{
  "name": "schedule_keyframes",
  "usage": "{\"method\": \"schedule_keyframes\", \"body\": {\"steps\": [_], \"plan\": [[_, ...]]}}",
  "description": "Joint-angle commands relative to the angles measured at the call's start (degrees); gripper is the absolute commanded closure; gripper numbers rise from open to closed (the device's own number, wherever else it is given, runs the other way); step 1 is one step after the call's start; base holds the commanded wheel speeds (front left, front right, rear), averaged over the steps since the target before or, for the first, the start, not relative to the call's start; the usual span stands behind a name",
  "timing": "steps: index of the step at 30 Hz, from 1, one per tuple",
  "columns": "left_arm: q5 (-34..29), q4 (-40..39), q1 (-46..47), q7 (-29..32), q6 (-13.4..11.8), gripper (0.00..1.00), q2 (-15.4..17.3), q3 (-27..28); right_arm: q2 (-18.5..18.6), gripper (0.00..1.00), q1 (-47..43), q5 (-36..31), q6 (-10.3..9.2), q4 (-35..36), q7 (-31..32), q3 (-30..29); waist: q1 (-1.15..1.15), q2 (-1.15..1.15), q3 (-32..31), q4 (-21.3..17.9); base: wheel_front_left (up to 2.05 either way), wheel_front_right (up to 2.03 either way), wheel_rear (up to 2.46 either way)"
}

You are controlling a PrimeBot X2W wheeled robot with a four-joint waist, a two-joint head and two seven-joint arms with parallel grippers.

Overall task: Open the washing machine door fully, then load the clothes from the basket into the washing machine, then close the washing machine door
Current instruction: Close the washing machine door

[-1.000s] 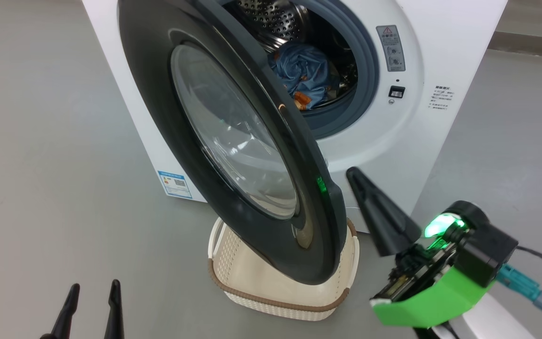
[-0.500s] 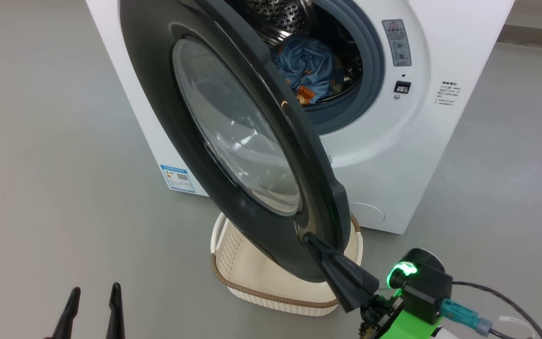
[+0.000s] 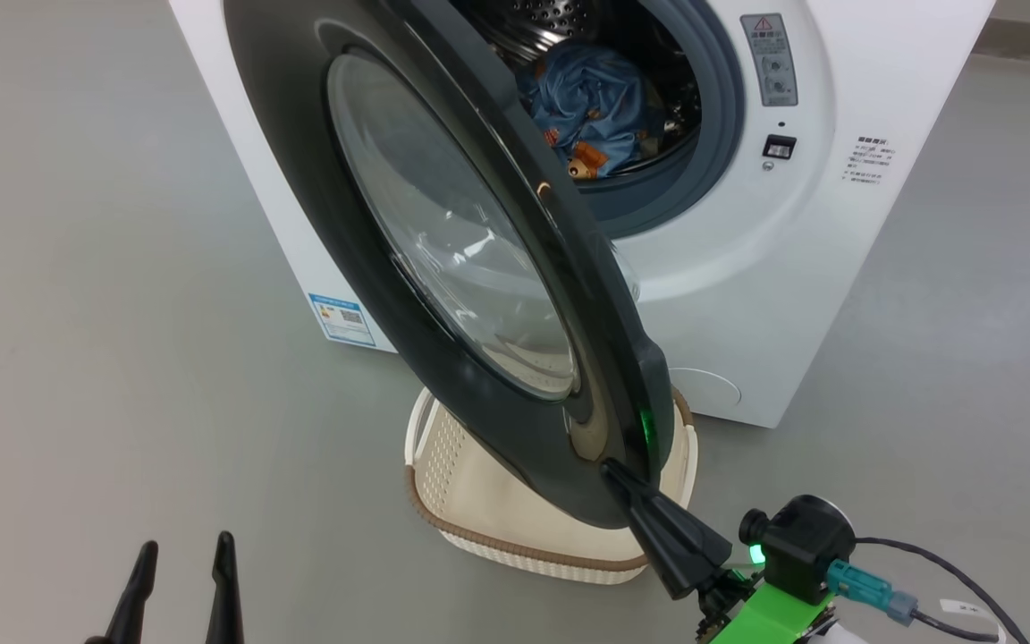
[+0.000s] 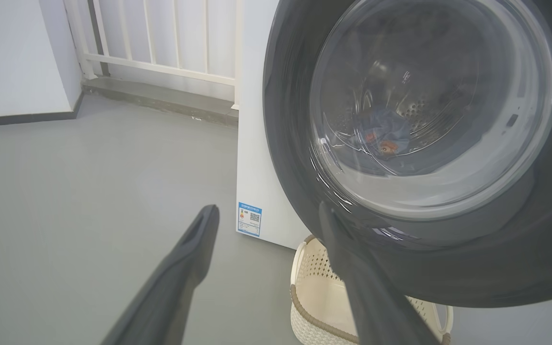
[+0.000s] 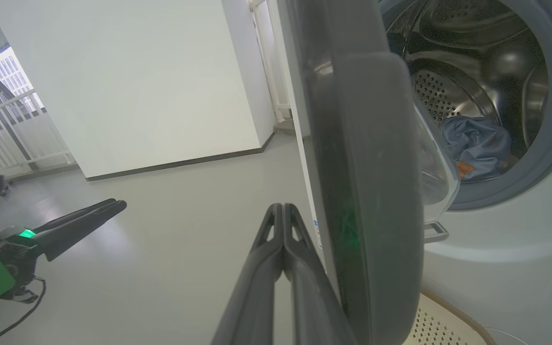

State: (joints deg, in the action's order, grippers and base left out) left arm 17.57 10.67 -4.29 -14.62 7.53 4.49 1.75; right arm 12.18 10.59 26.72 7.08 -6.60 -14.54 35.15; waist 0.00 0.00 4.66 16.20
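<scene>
The washing machine takes up the upper middle and right of the head view, standing on a grey floor. The washing machine door stands partly open, hinged at the frame's left. Its black rim and bulging glass cross the middle of the frame and cover the left part of the drum opening.

The clothes, crumpled blue fabric with orange marks, lie inside the steel drum at the top centre. In the right wrist view they show past the door's edge, and in the left wrist view they show dimly through the glass.

The basket sits on the floor at the bottom centre, directly below the door's lower rim and just in front of the machine. A blue label is stuck low on the machine's front.

The right end effector reaches up from the lower right, its tip at the outer face of the door's bottom rim. Its fingers are pressed together with nothing between them, lying just beside the rim; whether they touch it cannot be told.

The left end effector sits at the lower left corner with its fingers spread, well apart from the door and basket, gripping nothing.
</scene>
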Motion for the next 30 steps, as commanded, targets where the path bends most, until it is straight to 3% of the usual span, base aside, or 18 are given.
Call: {"method": "schedule_keyframes", "body": {"steps": [1, 30], "plan": [[0.0, -1.5, 2.5, -0.4, 0.0, 0.00, 0.5, 1.8, -0.6, 1.00, 1.5, 0.5, 0.41, 1.0, -0.5, 0.5, 0.00, 0.00, 0.3, 0.1, 0.00, 0.00, 0.00], [0.5, -3.2, 6.5, -0.4, 0.0, 0.00, -1.0, -0.1, 0.7, 1.00, 8.5, -0.3, 0.41, -1.7, -0.5, -10.3, 0.00, 0.00, 7.4, 0.6, 0.00, 0.00, 0.00]]}}
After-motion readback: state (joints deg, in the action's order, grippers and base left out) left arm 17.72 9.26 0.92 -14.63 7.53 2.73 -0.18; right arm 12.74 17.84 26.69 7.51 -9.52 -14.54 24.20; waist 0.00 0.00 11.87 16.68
